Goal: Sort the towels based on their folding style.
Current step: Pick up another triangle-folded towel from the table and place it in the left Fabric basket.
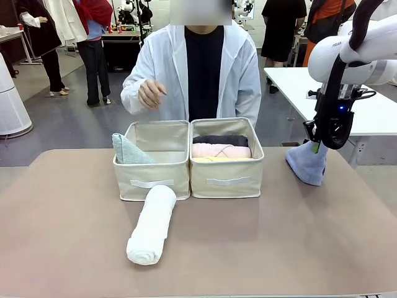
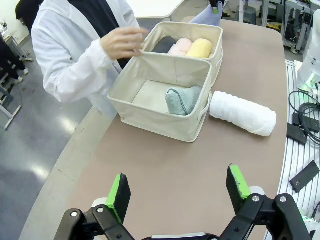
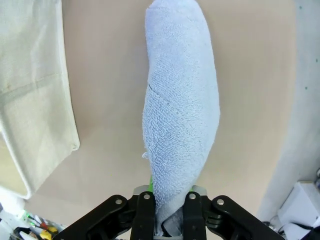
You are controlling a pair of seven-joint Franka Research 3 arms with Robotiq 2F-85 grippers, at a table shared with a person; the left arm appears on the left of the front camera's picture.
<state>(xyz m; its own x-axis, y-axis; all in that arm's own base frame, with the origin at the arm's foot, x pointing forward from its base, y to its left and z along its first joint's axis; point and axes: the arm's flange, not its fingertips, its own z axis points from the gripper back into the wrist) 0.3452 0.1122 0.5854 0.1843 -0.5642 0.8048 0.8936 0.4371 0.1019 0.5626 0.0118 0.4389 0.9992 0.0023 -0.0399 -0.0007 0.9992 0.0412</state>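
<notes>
**Ben:** Where is the periwinkle-blue cone-shaped terry towel (image 1: pixel 307 164)?

**Ana:** It is well off to one side of the cream fabric bin that holds a cone (image 1: pixel 152 167), out past the second cream fabric bin (image 1: pixel 226 171) that sits next to it. The right end effector (image 1: pixel 317 148) is pinched tight on the towel's thin top end. I can't tell if the fat end sits on the brown counter (image 1: pixel 74 236) or hangs just over it.

**Ben:** What else is near the cone bin?

**Ana:** A pale mint cone-shaped towel (image 1: pixel 128 151) leans in its corner. The bin next door holds a dark grey rolled towel (image 1: pixel 220 140), a pink rolled towel (image 1: pixel 220 150) and a yellow rolled towel (image 1: pixel 220 159). A fat white rolled towel (image 1: pixel 152 233) lies right up against the cone bin's front. The person's hand (image 1: pixel 151 93) hovers over its far rim. The left end effector (image 2: pixel 178 192) is off to its left side, fingers wide apart, holding nothing.

**Ben:** What could go wrong?

**Ana:** I think the blue towel has to cross over the rolls bin. Only its tip is pinched, so it might slip out and land with the rolls. It might come unfolded too. If it swings low, it could bump a bin wall. And the hand is right where the towel should go, so they could knock together.
</notes>
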